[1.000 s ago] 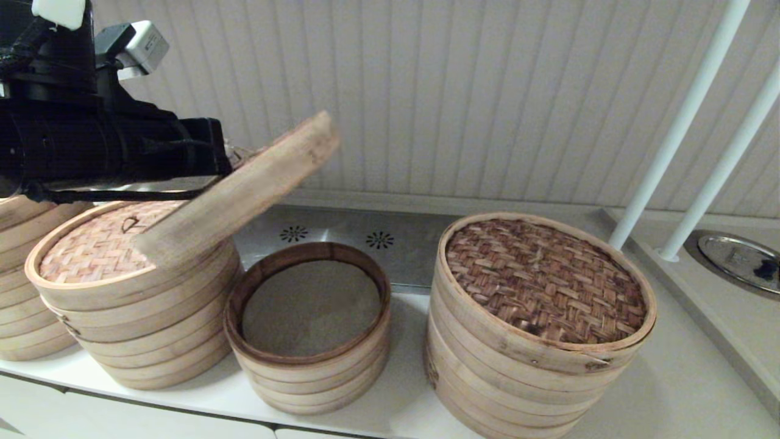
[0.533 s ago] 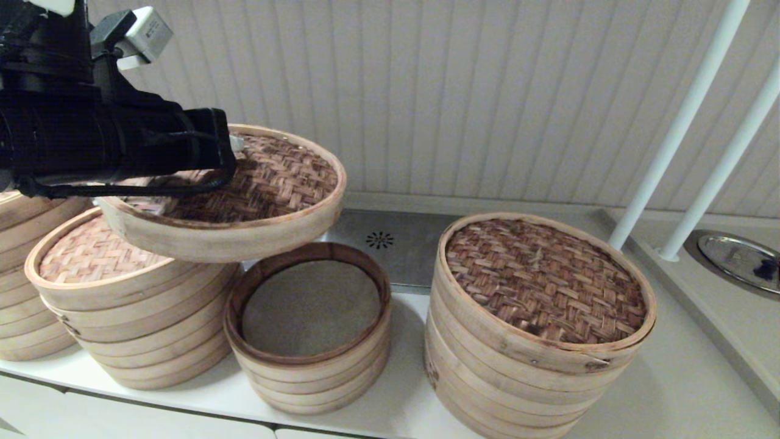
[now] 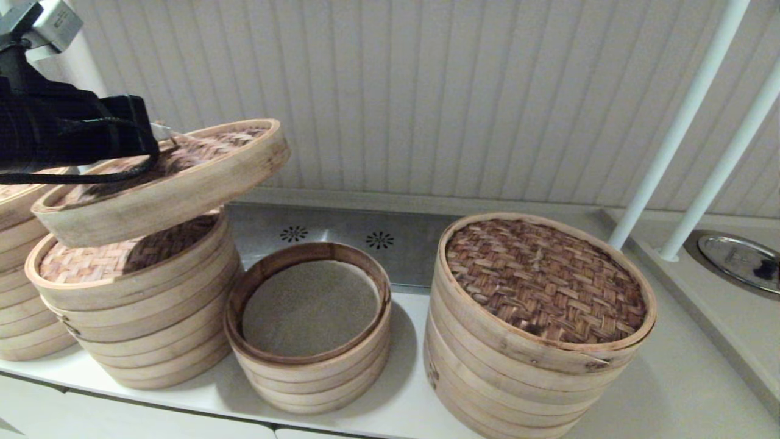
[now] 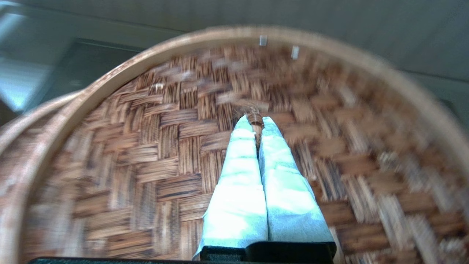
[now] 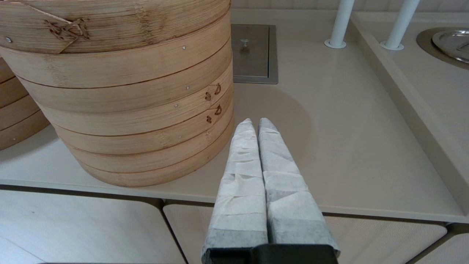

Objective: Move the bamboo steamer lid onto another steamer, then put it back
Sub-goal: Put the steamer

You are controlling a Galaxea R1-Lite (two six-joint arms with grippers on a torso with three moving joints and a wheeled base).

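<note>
The bamboo steamer lid, brown herringbone weave in a pale rim, hangs tilted in the air above the mid-sized steamer, whose tan woven lid is partly shaded by it. My left gripper is shut on the lid's small centre loop handle; in the head view that gripper sits at the upper left. The smallest steamer stands uncovered in the middle. My right gripper is shut and empty, low by the counter's front edge beside the widest steamer.
The widest steamer with dark weave stands right of centre. Another pale stack sits at the far left. Two white poles and a metal lid are at the right. A steel plate lies behind the steamers.
The left gripper has carried the lid leftward, from over the gap between the steamers to above the mid-sized steamer. The lid went from steeply tilted to less tilted.
</note>
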